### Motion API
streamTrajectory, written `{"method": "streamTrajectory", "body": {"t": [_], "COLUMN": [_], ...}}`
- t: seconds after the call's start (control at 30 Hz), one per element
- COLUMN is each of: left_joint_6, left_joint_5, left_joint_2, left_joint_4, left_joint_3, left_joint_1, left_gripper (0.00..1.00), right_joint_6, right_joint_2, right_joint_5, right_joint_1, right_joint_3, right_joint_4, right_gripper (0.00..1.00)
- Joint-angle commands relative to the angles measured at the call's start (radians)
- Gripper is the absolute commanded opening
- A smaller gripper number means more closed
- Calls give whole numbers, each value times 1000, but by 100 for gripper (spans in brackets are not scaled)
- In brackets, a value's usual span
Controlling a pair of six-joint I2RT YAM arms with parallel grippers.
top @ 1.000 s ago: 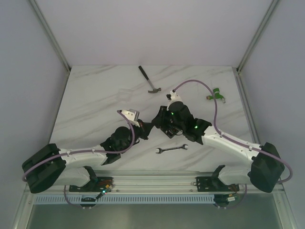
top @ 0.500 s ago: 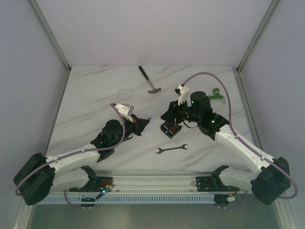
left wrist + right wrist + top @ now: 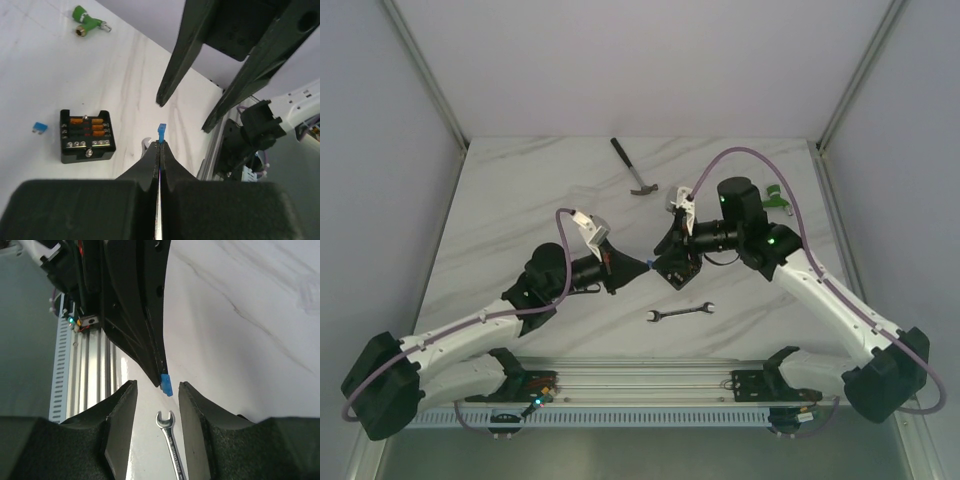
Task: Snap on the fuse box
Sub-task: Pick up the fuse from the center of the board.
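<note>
**Blue fuse pinched above the white counter**

A small blue fuse (image 3: 161, 133) is pinched at the very tip of the left tool (image 3: 160, 145). The two fingers of that tool are pressed tight together, and only the fuse is held between them. It is lifted up off the marble counter (image 3: 520, 200).

The right tool (image 3: 156, 405) is held open, with a gap between its two fingers. Nothing is gripped in it. From its own camera, the held fuse is seen just past that gap, and it is not touched by either finger.

The fuse box (image 3: 87, 136) is laid flat on the counter. It is black, and orange fuses can be seen in rows inside it. It is not touched by either tool. From above, it is seen in the middle of the counter, partly under the right tool, with the wrench (image 3: 681, 313) near it on the closer side. A second blue fuse (image 3: 39, 128) is laid just beside the box.

A hammer (image 3: 634, 167) is laid near the far edge. A green part (image 3: 87, 22) is laid well apart from the box.
</note>
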Motion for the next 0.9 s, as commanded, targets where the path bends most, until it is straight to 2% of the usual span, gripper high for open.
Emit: {"method": "streamTrajectory", "body": {"t": [0.0, 0.2, 0.6, 0.87], "left_joint_6": [14, 3, -10, -15], "left_joint_5": [117, 175, 200, 197], "left_joint_2": [-22, -23, -13, 3], "left_joint_4": [5, 22, 50, 55], "left_joint_3": [27, 33, 33, 39], "left_joint_1": [4, 2, -1, -3], "left_gripper": [0, 0, 0, 0], "right_joint_6": [-113, -157, -194, -229], "right_joint_2": [34, 62, 67, 78], "right_joint_5": [-126, -133, -189, -205], "right_joint_1": [-2, -2, -2, -2], "right_joint_3": [44, 62, 71, 78], "right_joint_4": [-102, -152, -186, -218], "right_gripper": [44, 38, 19, 0]}}
